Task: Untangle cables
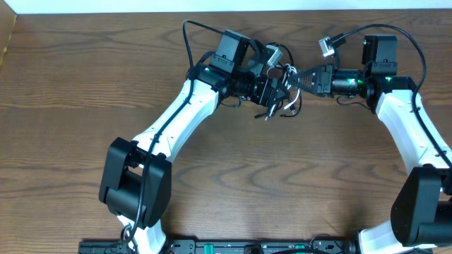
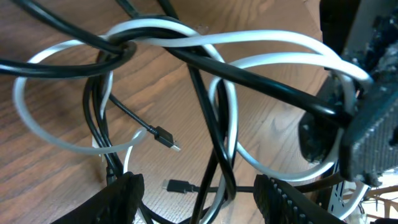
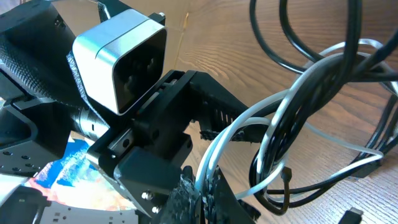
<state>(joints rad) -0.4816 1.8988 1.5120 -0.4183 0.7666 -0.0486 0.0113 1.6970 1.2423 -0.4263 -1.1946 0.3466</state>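
The cables point(image 1: 285, 100) are a tangled bundle at the back middle of the table, lifted between both grippers. In the left wrist view a white cable point(image 2: 158, 26) loops through two black cables point(image 2: 261, 88), and small black plug ends point(image 2: 165, 138) hang over the wood. My left gripper point(image 2: 202, 200) is open, with black and white strands passing between its wide fingers. My right gripper point(image 3: 208, 194) is shut on loops of the white cable point(image 3: 273, 107), close against the left gripper point(image 3: 121, 62). Black cables point(image 3: 348, 68) trail towards the front. Both grippers point(image 1: 272, 92) point(image 1: 295, 79) almost touch.
The wooden table point(image 1: 226, 183) stretches towards me from the bundle. Its back edge point(image 1: 141, 14) lies just behind the arms. A thicker black arm wire with a silver wrist camera arches above the right wrist.
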